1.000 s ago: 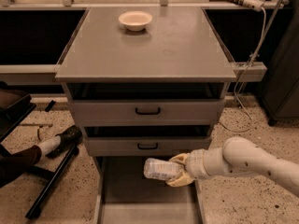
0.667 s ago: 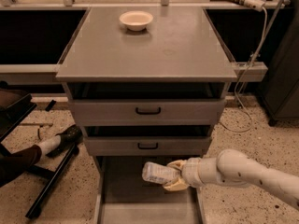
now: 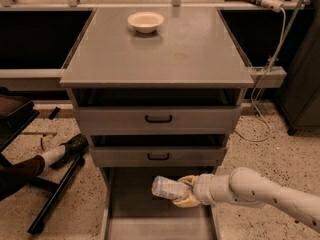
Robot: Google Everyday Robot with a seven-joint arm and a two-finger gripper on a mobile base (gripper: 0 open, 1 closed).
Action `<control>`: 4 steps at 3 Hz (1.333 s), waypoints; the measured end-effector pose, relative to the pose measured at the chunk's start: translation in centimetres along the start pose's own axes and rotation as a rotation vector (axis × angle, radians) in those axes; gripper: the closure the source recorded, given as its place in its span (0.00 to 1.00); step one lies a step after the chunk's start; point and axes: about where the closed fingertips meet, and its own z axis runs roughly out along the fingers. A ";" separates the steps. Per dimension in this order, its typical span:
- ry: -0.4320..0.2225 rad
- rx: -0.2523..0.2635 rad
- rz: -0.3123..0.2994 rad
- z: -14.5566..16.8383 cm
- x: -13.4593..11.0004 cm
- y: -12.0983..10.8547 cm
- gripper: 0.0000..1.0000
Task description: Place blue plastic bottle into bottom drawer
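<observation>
The blue plastic bottle [image 3: 169, 188] lies on its side in my gripper [image 3: 184, 191], held a little above the floor of the bottom drawer [image 3: 131, 210]. The gripper's cream fingers [image 3: 187, 201] are shut around the bottle's right end. The white arm reaches in from the lower right. The bottom drawer is pulled out, a shallow grey tray below the two upper drawers.
A cream bowl [image 3: 145, 21] sits on the cabinet top [image 3: 165, 54]. The two upper drawers [image 3: 158, 119] with black handles are slightly out. A person's foot in a black shoe [image 3: 70, 148] and a black stand leg lie on the floor at left. A cable hangs at right.
My gripper has carried the bottle a short way to the left and slightly lower over the open bottom drawer.
</observation>
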 end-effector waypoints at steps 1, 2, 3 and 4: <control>-0.006 0.010 0.019 1.6 1.4 -0.2 1.00; 0.024 0.024 0.050 6.1 5.5 -0.6 1.00; 0.067 0.009 0.083 11.1 10.1 0.0 1.00; 0.081 -0.022 0.170 14.9 14.5 2.3 1.00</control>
